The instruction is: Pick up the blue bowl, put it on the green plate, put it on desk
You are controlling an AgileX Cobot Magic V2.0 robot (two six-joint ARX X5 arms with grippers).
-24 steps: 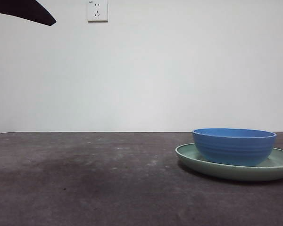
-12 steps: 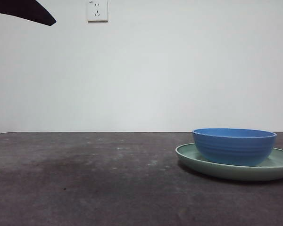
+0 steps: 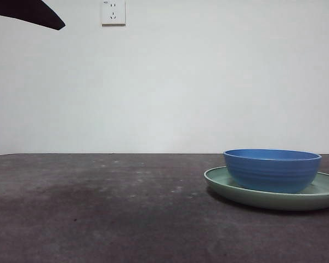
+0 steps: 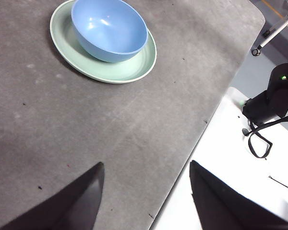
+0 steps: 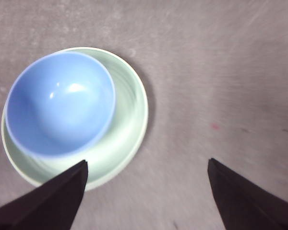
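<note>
— What is the front view showing?
— The blue bowl is sitting on the green plate, right side of the desk.
— And the left wrist view?
— The left gripper is hanging partly open, empty, well away from them.
— The right?
— The right gripper is hovering above them, spread wide, holding nothing.

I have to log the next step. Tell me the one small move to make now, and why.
Probably bring the right tool down toward the blue bowl and grip its rim. The bowl already sits in the green plate, and the right tool hangs open above it, nearer than the left tool; setting the bowl on the desk is what remains.
</note>
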